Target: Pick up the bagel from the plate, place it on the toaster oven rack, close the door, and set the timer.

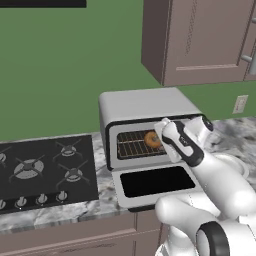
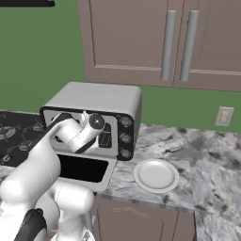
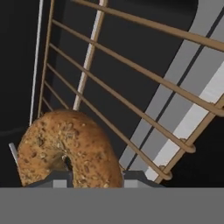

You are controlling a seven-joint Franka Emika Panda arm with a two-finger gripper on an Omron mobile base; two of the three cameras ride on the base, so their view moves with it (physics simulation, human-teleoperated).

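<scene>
Bagel [image 3: 65, 151] sits clamped in the closed jaws of the gripper [image 3: 94, 179], inside the oven cavity over the right part of the toaster oven rack [image 1: 132, 144]. The plate [image 2: 156, 175] lies bare on the table near its front edge. Judging by this, pickup is done; release, shutting the lowered door [image 1: 157, 182] and the timer remain. The bagel looks golden-brown, seeded, with a centre hole.

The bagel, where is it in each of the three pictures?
Left base view: the bagel sits just right of center, inside the open toaster oven, over the rack.
Right base view: not to be seen; the arm covers the oven opening.
Hand view: lower left, between the gripper tips, above the rack bars.
Shared landmark: the toaster oven.
</scene>
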